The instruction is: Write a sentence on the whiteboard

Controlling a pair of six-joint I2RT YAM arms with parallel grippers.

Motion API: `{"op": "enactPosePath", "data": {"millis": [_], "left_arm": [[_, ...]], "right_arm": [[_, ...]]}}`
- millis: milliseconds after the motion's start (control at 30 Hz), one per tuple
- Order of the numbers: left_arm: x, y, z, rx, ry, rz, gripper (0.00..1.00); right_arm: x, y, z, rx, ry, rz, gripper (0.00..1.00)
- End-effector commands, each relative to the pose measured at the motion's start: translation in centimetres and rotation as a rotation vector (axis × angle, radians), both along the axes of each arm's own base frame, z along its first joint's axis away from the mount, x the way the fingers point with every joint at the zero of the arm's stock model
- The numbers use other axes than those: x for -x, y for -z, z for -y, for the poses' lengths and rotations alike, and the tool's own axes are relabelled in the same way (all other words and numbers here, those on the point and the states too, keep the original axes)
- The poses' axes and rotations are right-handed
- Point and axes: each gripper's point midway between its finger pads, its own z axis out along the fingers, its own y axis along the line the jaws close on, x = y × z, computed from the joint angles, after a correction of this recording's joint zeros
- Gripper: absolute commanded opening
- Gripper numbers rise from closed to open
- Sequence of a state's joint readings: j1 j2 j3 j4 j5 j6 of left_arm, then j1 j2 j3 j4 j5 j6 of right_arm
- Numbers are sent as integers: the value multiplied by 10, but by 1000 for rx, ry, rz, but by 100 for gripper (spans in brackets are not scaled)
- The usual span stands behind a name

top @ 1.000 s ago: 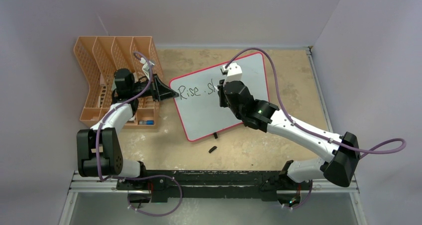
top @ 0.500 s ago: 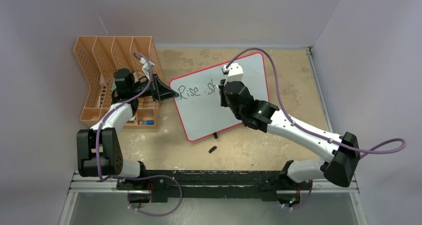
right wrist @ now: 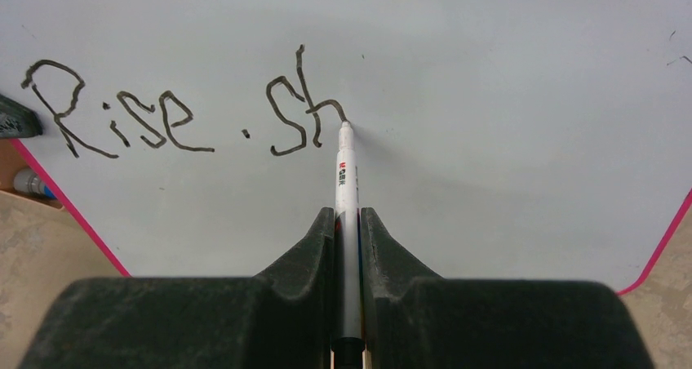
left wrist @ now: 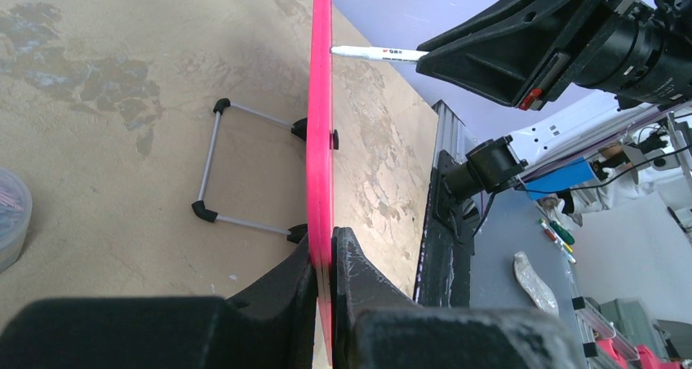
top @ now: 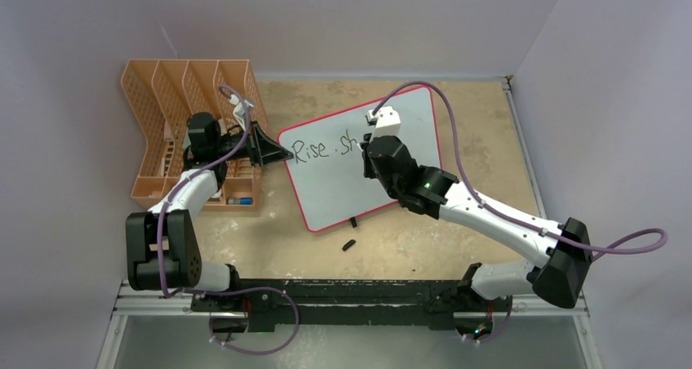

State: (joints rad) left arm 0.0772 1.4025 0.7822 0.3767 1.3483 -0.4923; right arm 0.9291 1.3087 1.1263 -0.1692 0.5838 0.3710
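Whiteboard [top: 336, 191] at centre of table [top: 481, 124], right of orange rack [top: 155, 124], propped on stand [left wrist: 210, 161]. Left gripper [left wrist: 325, 259] clamped on left rim, bracing against pen pressure. Right gripper [right wrist: 347, 222] pinches marker [right wrist: 345, 169], tip touching board at end of sentence [right wrist: 188, 112]: "Rise . sh".

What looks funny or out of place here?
A small black piece lies loose on the table, just in front of the whiteboard. It may be the cap of the marker, but it is too small to tell. Otherwise nothing looks spilled or broken.
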Motion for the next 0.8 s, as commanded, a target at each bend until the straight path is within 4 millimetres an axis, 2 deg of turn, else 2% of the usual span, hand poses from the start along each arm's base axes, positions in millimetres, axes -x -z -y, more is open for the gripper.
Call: {"op": "enactPosePath", "data": {"millis": [0,500,767], "left_arm": [[0,-11,4,-12,17,66,0],[-1,-10,4,-13,13,65,0],[-1,-10,4,-13,10,64,0]], "right_arm": [[5,2,5,-12,9,-16,0],[7,9,6,-5,10,-40,0],[6,-1,8,-16,20,-17,0]]}}
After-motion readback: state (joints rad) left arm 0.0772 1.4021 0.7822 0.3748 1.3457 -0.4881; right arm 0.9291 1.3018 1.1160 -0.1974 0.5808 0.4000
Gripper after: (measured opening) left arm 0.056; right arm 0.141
